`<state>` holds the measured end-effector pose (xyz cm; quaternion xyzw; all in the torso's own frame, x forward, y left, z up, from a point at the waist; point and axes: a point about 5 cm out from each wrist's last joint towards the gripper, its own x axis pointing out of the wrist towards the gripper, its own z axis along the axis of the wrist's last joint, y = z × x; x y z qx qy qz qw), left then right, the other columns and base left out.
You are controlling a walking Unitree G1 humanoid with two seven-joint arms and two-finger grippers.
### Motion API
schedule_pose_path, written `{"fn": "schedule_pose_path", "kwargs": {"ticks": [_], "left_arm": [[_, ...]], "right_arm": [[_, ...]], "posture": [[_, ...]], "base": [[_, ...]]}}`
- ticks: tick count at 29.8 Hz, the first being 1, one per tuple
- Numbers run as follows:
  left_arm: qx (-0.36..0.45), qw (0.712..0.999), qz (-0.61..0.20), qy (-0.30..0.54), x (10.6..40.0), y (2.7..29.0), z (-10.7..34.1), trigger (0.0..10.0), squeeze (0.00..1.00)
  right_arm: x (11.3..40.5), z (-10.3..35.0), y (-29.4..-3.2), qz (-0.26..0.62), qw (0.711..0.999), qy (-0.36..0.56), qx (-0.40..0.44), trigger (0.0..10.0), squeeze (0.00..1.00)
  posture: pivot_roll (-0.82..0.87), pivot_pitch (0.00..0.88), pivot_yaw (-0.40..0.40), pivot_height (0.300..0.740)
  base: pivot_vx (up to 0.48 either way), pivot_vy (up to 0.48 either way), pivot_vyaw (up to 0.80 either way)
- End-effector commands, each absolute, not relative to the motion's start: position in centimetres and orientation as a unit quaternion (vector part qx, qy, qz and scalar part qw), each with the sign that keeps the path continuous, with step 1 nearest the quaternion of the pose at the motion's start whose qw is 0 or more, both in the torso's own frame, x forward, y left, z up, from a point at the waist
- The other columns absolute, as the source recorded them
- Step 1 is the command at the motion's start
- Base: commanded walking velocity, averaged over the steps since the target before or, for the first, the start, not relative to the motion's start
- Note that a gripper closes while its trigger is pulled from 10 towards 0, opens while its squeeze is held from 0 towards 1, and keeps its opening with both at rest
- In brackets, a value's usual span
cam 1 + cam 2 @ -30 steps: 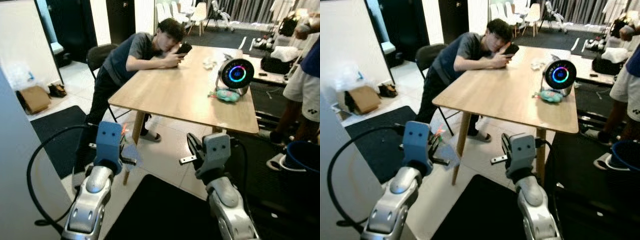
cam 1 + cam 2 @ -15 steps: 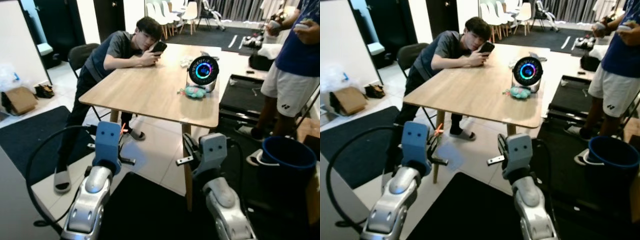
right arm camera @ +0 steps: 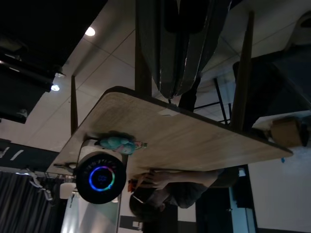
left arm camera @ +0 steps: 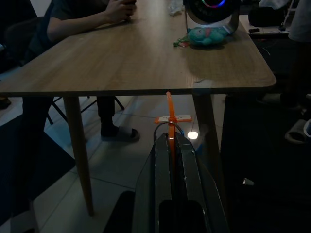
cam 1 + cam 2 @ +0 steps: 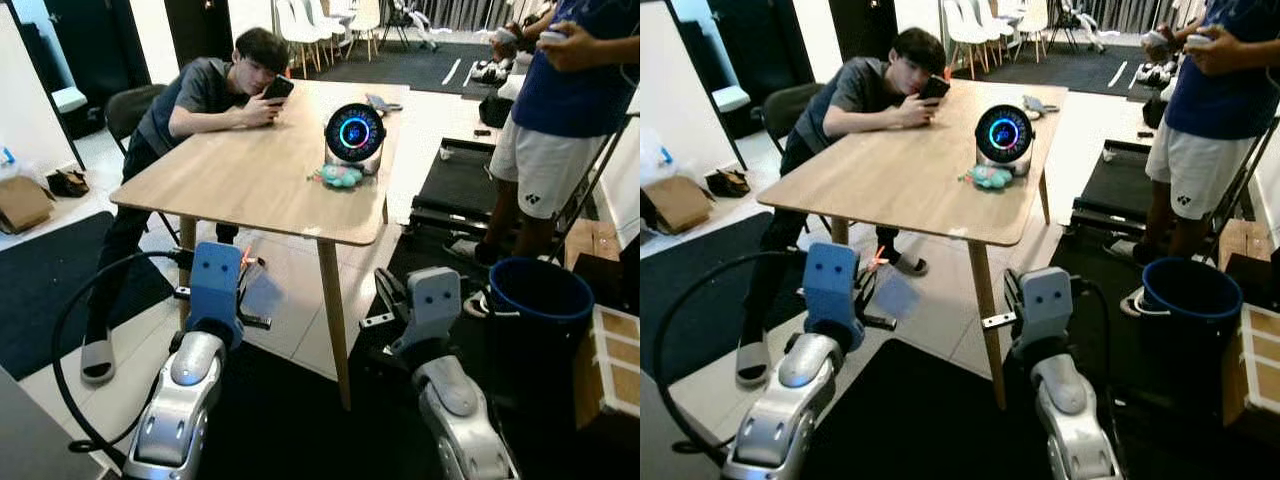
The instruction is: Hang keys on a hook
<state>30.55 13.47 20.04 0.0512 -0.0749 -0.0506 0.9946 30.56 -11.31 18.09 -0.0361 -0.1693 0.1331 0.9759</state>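
Left gripper (image 4: 171, 145) fingers pinching keys (image 4: 170, 121) by orange strap for carrying; right gripper (image 3: 176, 90) fingers closed, empty; no hook visible.

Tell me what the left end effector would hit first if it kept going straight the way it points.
Probably the near edge of the wooden table. The left end effector, shut on the keys, aims about level with that edge; depth is unclear, so it might pass just beneath.
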Motion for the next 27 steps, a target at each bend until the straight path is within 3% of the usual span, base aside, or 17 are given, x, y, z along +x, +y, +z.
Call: {"fn": "schedule_pose_path", "kwargs": {"ticks": [1, 10, 27], "left_arm": [[0.05, 0.995, -0.046, -0.069, 30.41, 13.76, 19.76, 10.0, 0.0], [0.052, 0.995, -0.046, -0.069, 30.41, 13.78, 19.74, 10.0, 0.0], [0.054, 0.995, -0.045, -0.069, 30.49, 13.83, 19.75, 10.0, 0.0]], "right_arm": [[30.5, 17.79, -11.05, 0.136, 0.976, -0.163, -0.038, 10.0, 0.0], [30.53, 17.75, -11.06, 0.136, 0.977, -0.162, -0.038, 10.0, 0.0], [30.63, 17.79, -11.07, 0.135, 0.977, -0.162, -0.037, 10.0, 0.0]], "posture": [[0.06, 0.119, 0.041, 0.74], [0.07, 0.118, 0.042, 0.74], [0.07, 0.117, 0.041, 0.74]], "base": [[0.0, 0.0, 0.0], [0.0, 0.0, 0.22], [0.0, 0.0, 0.77]]}}
